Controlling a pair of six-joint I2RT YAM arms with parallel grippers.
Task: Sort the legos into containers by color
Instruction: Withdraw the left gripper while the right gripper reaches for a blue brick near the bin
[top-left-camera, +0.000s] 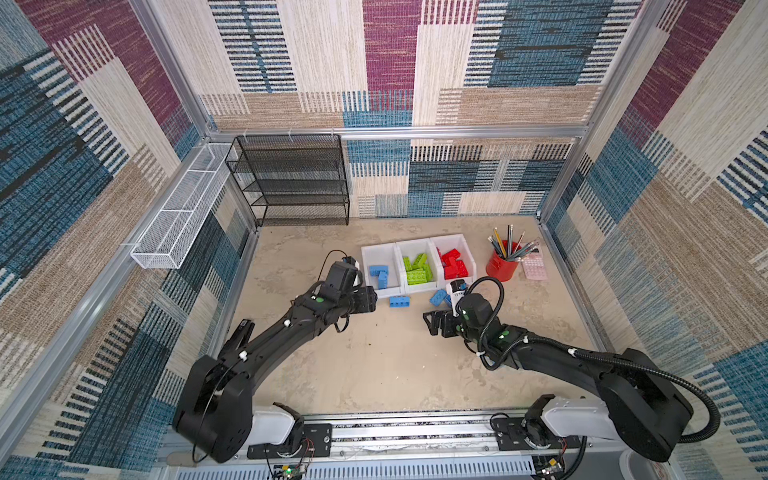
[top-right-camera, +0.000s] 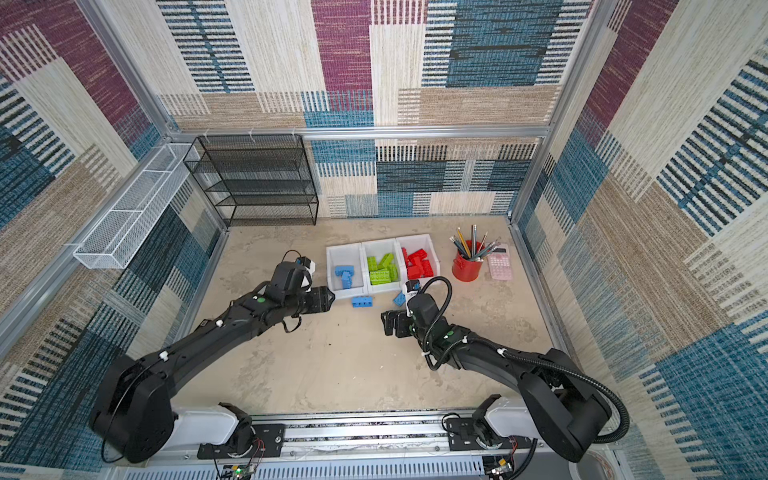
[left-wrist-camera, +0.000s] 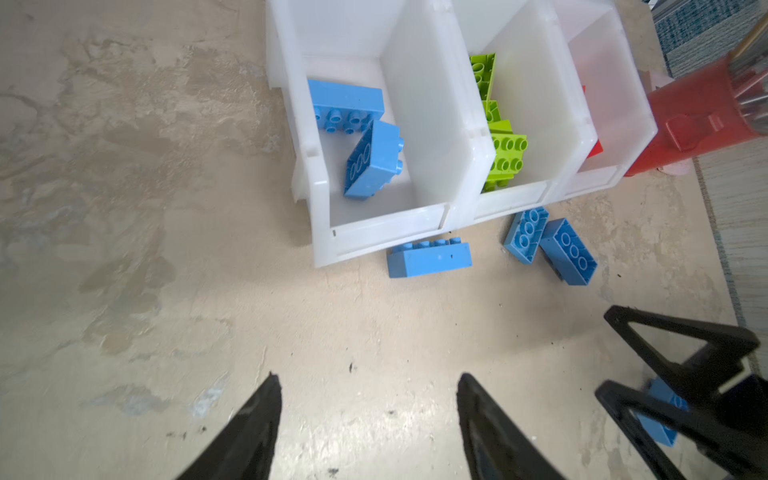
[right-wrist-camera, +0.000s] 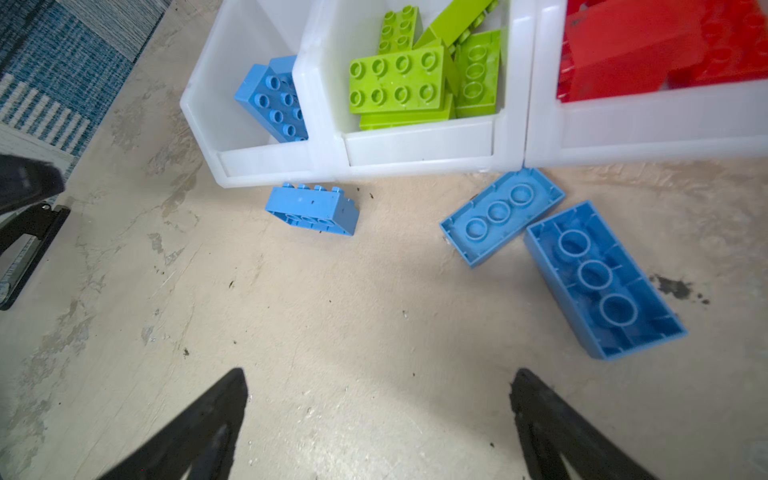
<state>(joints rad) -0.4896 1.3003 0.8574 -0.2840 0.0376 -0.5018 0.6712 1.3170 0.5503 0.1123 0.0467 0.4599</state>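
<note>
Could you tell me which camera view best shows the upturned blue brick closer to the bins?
The right wrist view: the upturned blue brick is large, its three underside tubes clear. The left wrist view shows it smaller; both top views, tiny.

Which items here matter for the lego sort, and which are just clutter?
Job: loose blue bricks, white bins, binned blue bricks, green bricks, red bricks.
Clutter: red pencil cup, pink calculator, black mesh shelf, white wire basket.
</note>
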